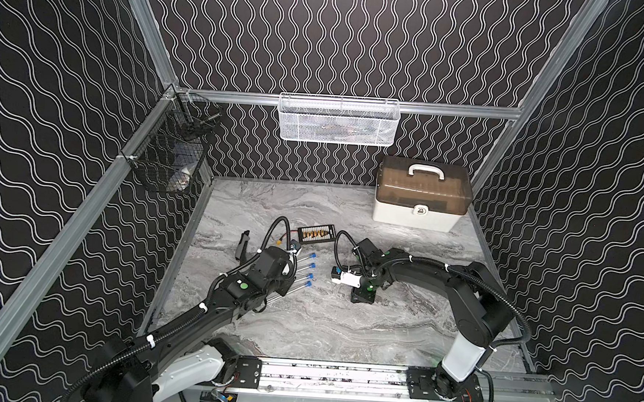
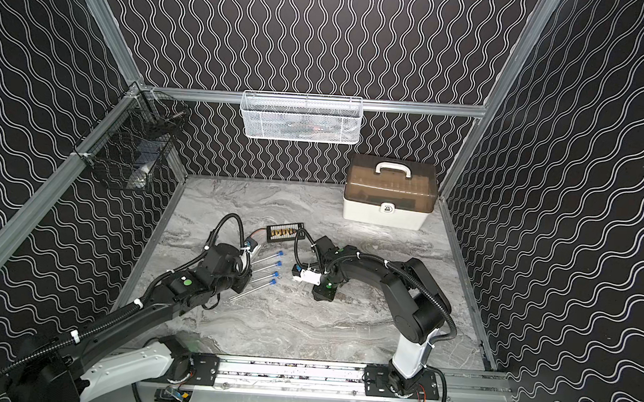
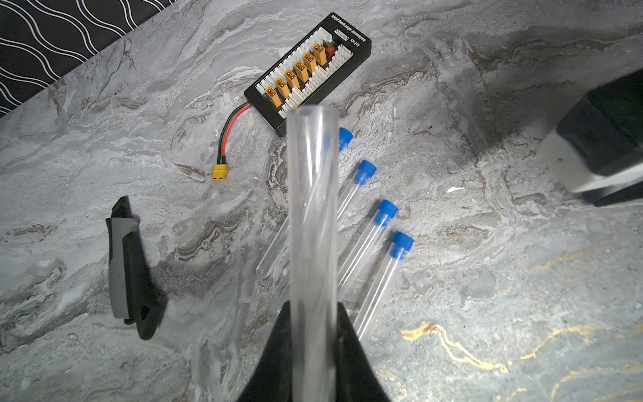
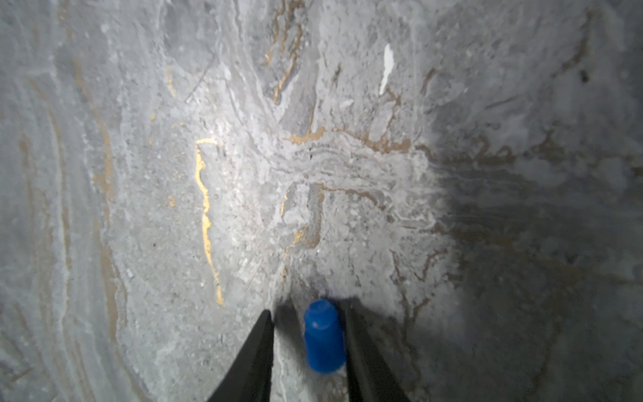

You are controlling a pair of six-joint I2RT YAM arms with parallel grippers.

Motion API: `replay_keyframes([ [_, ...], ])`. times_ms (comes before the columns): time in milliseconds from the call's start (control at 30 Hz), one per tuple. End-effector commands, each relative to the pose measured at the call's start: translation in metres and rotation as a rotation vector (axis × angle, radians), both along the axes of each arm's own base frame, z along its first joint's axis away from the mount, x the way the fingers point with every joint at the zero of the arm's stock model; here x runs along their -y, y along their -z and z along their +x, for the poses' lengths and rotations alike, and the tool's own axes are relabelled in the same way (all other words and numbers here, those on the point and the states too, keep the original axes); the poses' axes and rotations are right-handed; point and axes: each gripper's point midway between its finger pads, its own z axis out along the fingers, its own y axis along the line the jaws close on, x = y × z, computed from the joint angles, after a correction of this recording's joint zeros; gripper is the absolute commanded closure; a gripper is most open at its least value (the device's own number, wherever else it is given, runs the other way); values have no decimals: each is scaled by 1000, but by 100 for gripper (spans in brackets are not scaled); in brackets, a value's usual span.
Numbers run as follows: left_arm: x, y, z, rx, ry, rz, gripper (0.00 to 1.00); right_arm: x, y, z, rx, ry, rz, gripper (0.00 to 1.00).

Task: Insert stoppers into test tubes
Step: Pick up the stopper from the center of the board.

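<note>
While the one loose stopper point(image 4: 323, 337) sits on the marble tabletop point(image 1: 343, 325), the right gripper point(image 4: 306, 309) straddles it with jaws parted: one finger is right against the blue plug and the other stands clear of it, so nothing is gripped yet. The plug is blurred, and its narrower end seems to point away from the wrist.

The left gripper point(image 3: 313, 308) is clamped tight on the open test tube point(image 3: 313, 226), whose uncapped mouth juts out past the fingers point(image 3: 275, 348). Under it, four capped tubes point(image 3: 379, 289) lie side by side on the table, each with a blue plug point(image 3: 387, 208) seated in its mouth. A black connector board point(image 3: 309, 66), a yellow connector point(image 3: 220, 172) and a grey-and-black tool point(image 3: 128, 264) lie around them.

The step in hand looks like the final pickup. To do it well, the right jaws should be centred on the plug before they close, or the nearer finger may nudge it sideways. A grip across the wide cap would leave the stem bare. The stem should then meet the tube's mouth along the tube's own axis, with a straight, gentle push. The smooth tube could slide back through the left fingers.
</note>
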Motion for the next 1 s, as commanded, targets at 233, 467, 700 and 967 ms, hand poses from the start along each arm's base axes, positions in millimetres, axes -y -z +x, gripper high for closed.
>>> replay_keyframes([
  [233, 3, -7, 5, 30, 4, -15, 99, 12, 4, -4, 3, -27, -53, 70],
  [467, 2, -7, 5, 32, 1, -16, 100, 11, 5, -8, -9, -38, -42, 77],
  [700, 3, -6, 5, 28, 1, -19, 100, 9, 1, -14, -21, -58, -14, 73],
  [967, 3, -5, 6, 27, 0, -15, 100, 6, 0, -15, -26, -77, 0, 69],
])
